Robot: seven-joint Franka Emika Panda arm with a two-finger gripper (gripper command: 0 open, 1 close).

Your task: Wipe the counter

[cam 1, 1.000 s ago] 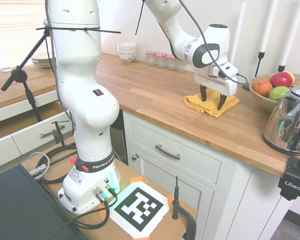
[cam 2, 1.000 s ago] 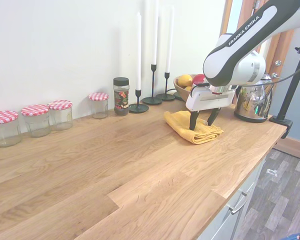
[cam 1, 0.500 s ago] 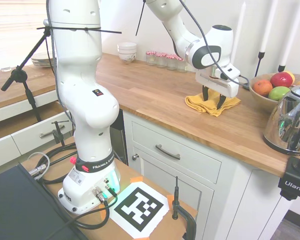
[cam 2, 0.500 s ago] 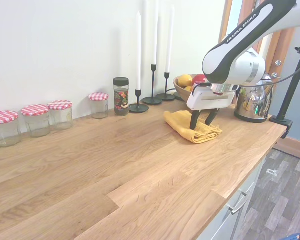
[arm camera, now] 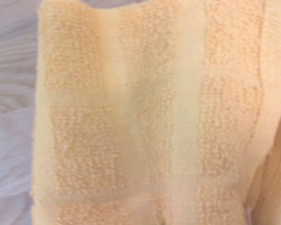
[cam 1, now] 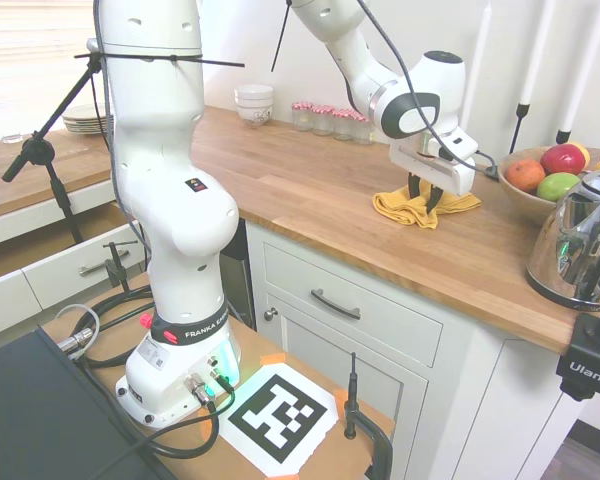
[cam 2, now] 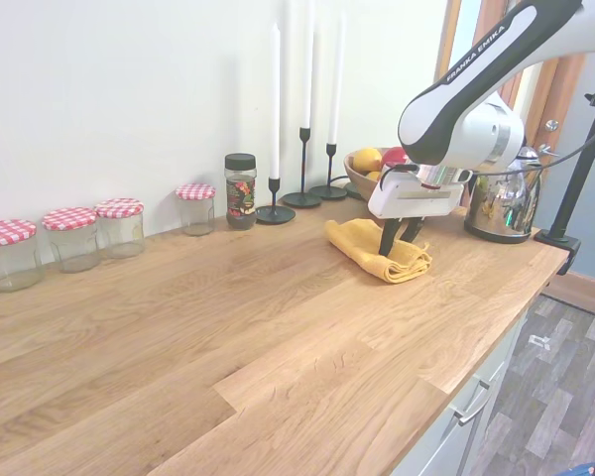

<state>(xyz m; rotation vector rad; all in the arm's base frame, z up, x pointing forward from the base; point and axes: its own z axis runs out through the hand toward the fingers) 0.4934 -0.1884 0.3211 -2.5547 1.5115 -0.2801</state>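
Note:
A folded yellow cloth lies on the brown wooden counter, towards its end with the fruit bowl. My gripper points straight down into the cloth. Its two dark fingers stand close together, shut on a bunched fold of the fabric. The cloth fills nearly the whole wrist view, with a strip of wood grain beside it.
A fruit bowl and a metal kettle stand just past the cloth. Along the wall are black candlesticks, a spice jar and several checked-lid jars. Stacked white bowls sit at the far corner.
The fingers, spread wide over the cloth a second ago, have drawn together and bunched the cloth between them. The arm has hardly shifted.

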